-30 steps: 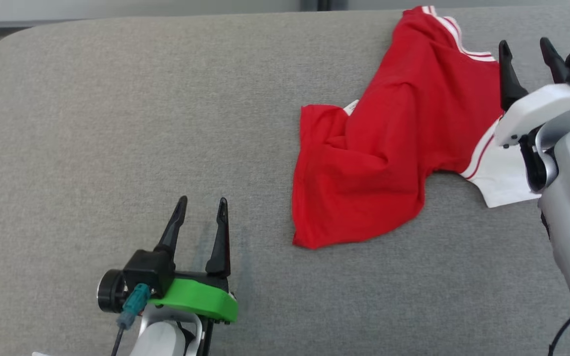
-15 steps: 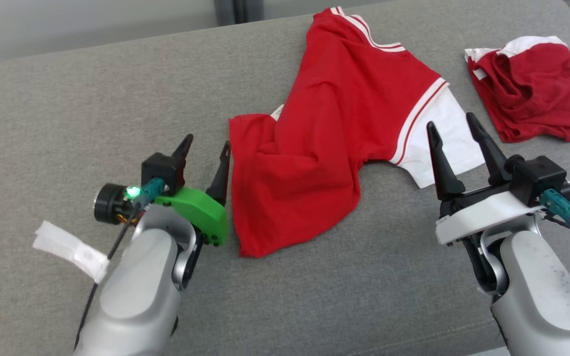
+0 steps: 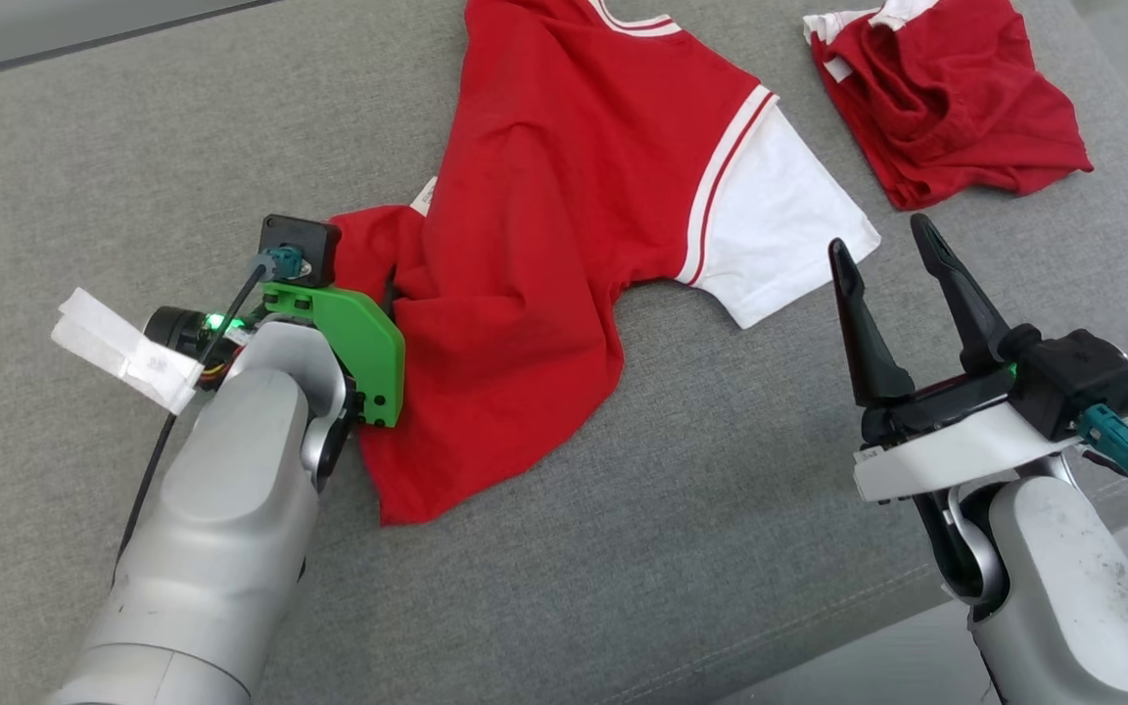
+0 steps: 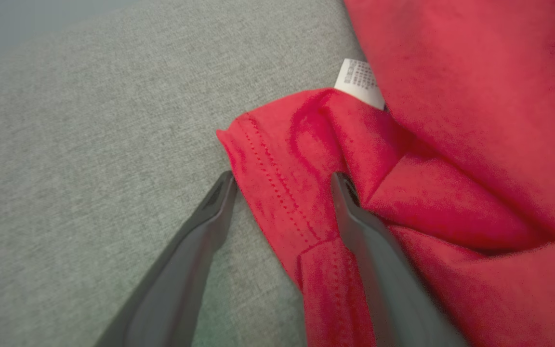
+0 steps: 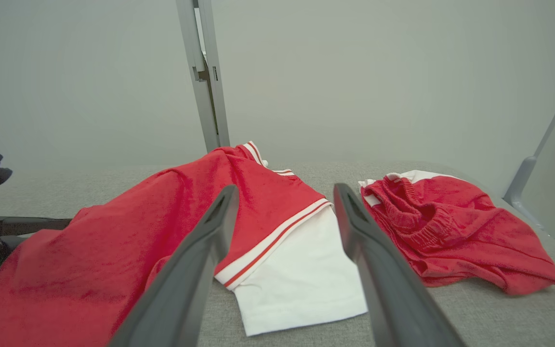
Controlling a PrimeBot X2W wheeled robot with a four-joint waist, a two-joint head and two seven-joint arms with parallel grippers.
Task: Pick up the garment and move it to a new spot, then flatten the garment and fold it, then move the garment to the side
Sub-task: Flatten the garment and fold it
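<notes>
We see a grey padded surface [image 3: 721, 548] with a rounded far right corner. On it a red shirt [image 3: 564, 196] lies rumpled from the far edge toward the middle, its white sleeve [image 3: 779, 215] flat. Crumpled red shorts [image 3: 956, 108] lie near that corner, apart from the shirt.

Red and white garment [image 3: 544, 196], rumpled, unfolded, lying partly spread

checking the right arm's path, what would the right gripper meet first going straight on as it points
Probably the white sleeve of the red shirt, lying just ahead of the open right gripper; its height above the cloth is unclear, so it might skim over.
</notes>
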